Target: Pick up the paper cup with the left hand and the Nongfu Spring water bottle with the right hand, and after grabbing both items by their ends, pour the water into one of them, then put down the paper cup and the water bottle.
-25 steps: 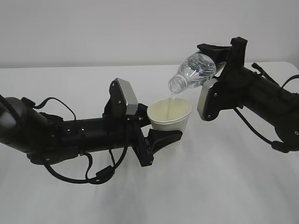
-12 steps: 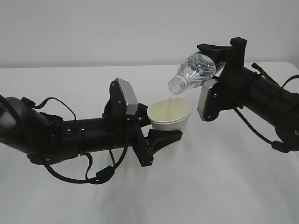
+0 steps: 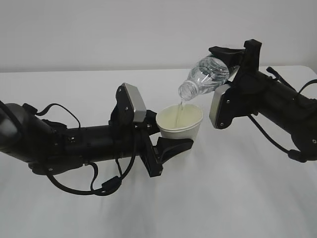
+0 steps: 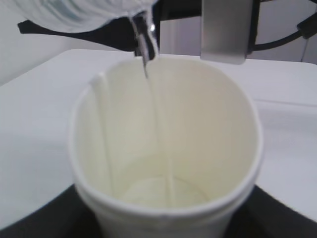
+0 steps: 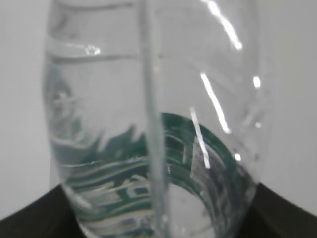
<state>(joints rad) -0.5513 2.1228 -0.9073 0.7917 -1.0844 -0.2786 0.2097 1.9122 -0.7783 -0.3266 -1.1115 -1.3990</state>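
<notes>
Above the paper cup (image 3: 179, 124) clamped in the left tool (image 3: 166, 144), the right tool (image 3: 233, 67) clamps the tilted Nongfu Spring water bottle (image 3: 205, 75).

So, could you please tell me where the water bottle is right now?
In the exterior view, the water bottle is right of centre, tilted in the right claw, with its mouth just above the paper cup.
</notes>
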